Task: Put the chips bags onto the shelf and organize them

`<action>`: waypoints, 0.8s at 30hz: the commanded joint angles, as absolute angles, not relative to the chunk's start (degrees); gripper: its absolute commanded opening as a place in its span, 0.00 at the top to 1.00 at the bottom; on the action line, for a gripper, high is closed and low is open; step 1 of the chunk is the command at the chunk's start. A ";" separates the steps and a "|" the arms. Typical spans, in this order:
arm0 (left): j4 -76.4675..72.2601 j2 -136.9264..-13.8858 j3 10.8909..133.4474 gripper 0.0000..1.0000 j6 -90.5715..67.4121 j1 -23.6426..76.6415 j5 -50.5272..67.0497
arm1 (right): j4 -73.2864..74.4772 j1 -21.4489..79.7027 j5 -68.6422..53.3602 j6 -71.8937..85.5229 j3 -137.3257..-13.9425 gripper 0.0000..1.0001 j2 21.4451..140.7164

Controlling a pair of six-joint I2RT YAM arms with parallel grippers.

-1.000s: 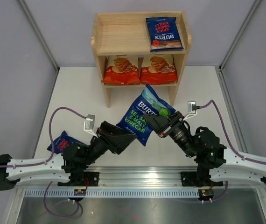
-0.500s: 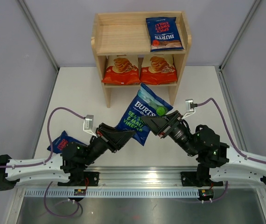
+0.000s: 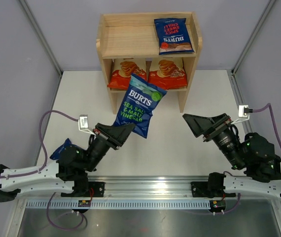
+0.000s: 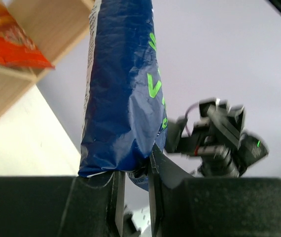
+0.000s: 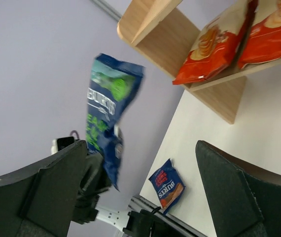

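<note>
One green-lettered bag [image 3: 139,104] stands pinched between the left jaws.

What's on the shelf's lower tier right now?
The left cassava bag, partly covered by the held Burts bag, and the right cassava bag beside it. Behind them is hidden.

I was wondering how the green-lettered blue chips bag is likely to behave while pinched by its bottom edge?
Probably light for its size: the bag stands up from the left gripper pinching only its lower edge. Its creased foil looks soft, so it may flop or swing. Thin seen edge-on, it would likely tip if stood up.
</note>
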State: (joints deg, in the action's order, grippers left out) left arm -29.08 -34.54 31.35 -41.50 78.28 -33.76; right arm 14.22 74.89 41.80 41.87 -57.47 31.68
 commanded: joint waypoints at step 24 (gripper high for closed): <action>8.60 -79.88 102.82 1.00 -45.70 49.49 -40.08 | 35.59 75.06 49.84 44.82 -56.87 0.01 19.25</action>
State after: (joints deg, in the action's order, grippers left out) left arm 3.77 -76.34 96.05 -43.88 51.94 -46.09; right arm 34.46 74.89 47.55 44.60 -56.53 19.20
